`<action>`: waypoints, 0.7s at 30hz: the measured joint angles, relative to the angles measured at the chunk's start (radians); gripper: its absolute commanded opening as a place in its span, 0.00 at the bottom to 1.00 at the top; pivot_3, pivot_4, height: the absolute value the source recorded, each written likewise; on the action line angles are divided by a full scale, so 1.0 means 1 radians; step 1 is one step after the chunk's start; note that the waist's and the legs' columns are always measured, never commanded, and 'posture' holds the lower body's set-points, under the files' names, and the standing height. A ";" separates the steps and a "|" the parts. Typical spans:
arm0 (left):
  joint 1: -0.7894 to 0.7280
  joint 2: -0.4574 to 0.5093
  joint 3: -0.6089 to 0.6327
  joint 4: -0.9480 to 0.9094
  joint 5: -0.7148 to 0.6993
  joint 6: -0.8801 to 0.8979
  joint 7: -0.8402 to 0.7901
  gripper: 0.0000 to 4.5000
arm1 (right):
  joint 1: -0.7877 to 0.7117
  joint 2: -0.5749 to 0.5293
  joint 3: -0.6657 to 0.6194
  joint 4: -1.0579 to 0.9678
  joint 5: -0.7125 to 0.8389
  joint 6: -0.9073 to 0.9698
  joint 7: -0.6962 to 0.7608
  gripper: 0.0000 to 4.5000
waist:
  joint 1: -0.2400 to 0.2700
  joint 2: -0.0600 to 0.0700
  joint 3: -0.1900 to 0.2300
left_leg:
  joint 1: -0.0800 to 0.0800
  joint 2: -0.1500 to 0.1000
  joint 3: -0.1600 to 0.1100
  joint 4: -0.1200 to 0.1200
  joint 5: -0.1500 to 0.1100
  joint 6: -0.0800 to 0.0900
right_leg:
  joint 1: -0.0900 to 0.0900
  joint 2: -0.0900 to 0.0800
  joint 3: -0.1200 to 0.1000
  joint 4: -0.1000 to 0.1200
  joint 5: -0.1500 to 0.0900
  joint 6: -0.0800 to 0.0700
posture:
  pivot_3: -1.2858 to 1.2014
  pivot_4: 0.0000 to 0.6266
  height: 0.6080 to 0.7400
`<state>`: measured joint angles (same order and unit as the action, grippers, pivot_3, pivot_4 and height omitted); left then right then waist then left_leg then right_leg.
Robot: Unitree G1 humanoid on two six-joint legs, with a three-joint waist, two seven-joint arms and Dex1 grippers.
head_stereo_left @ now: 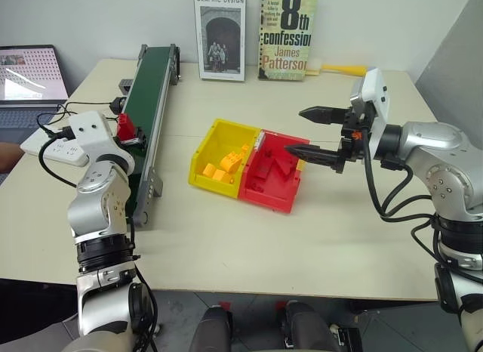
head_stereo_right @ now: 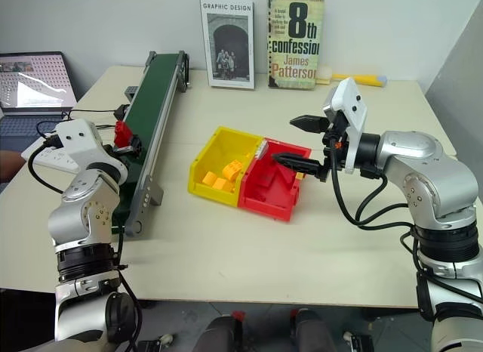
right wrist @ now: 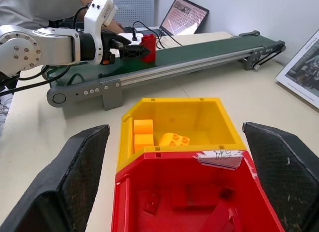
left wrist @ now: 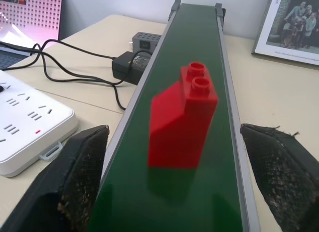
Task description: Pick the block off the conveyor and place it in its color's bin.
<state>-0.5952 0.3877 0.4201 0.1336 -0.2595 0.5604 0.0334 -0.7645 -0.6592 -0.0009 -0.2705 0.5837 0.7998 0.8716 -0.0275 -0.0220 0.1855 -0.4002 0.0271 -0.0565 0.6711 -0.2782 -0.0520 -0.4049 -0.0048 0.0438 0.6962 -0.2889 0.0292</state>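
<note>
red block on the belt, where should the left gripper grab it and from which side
Grip the red block by its flat lower side walls, coming level along the conveyor. It stands upright, studs on top, already between the left gripper's open fingers, and the sloped shoulder gives poorer purchase.

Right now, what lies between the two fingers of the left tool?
In the left wrist view, the red block stands upright on the green conveyor between the left tool's open fingers, touching neither.

Two books (head_stereo_left: pixel 255 33) upright against the wall, a laptop (head_stereo_left: pixel 29 84), white power strip (left wrist: pixel 25 125), yellow bin (head_stereo_left: pixel 219 157) of orange-yellow blocks (head_stereo_left: pixel 223 169).
</note>
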 measured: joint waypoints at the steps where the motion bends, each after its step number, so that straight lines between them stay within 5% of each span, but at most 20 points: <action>1: 0.000 -0.002 0.002 0.000 -0.004 0.002 0.003 0.78 | 0.001 0.000 -0.001 0.000 0.001 0.001 0.000 1.00 | 0.000 0.000 0.000 | 0.000 0.000 0.000 0.000 0.000 0.000 | 0.000 0.000 0.000 0.000 0.000 0.000 | 0.52 0.24 1.00; 12: 0.018 -0.024 0.022 -0.051 -0.038 0.075 0.030 0.35 | 0.004 0.000 -0.007 0.000 0.022 0.003 -0.009 1.00 | 0.000 0.000 0.000 | 0.000 0.000 0.000 0.000 0.000 0.000 | 0.000 0.000 0.000 0.000 0.000 0.000 | 0.52 0.24 1.00; 21: -0.032 -0.008 -0.043 -0.135 -0.072 0.156 -0.047 0.34 | 0.048 -0.062 -0.016 -0.057 0.009 0.036 -0.059 1.00 | 0.009 0.000 0.000 | -0.001 -0.001 0.000 0.000 0.000 0.000 | 0.000 0.000 -0.001 0.000 0.000 0.000 | 0.52 0.24 1.00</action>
<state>-0.6269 0.3796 0.3770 -0.0015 -0.3315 0.7165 -0.0138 -0.7163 -0.7216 -0.0170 -0.3276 0.5928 0.8358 0.8129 -0.0190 -0.0220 0.1855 -0.4011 0.0264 -0.0570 0.6716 -0.2781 -0.0522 -0.4048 -0.0050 0.0432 0.6959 -0.2889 0.0292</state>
